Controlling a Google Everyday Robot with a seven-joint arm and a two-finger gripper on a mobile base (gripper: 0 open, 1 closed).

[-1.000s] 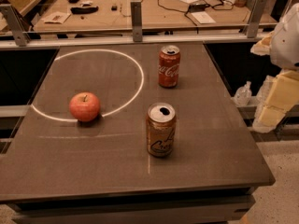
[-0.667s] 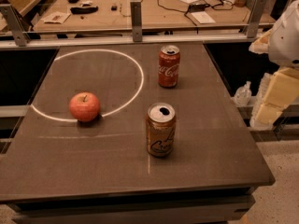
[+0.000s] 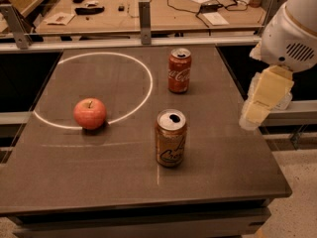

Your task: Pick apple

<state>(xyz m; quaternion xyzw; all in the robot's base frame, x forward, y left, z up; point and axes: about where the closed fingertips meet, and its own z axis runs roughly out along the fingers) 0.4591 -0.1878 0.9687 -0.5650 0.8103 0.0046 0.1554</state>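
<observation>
The apple point(image 3: 90, 114) is round and red-pink with a short dark stem. It sits on the dark table point(image 3: 99, 172) at the left, on the near edge of a white painted circle point(image 3: 143, 68). My gripper point(image 3: 253, 114), cream-coloured under a white arm housing point(image 3: 292, 29), hangs off the table's right edge, far to the right of the apple and above table height. It holds nothing.
A red cola can point(image 3: 179, 70) stands at the centre back. An open orange-brown can point(image 3: 171, 138) stands in the middle, between the apple and my gripper. A metal rail point(image 3: 143, 38) and a cluttered wooden bench point(image 3: 148, 9) lie behind the table.
My gripper has moved left, closer to the table's right edge. The apple and both cans have not moved.
</observation>
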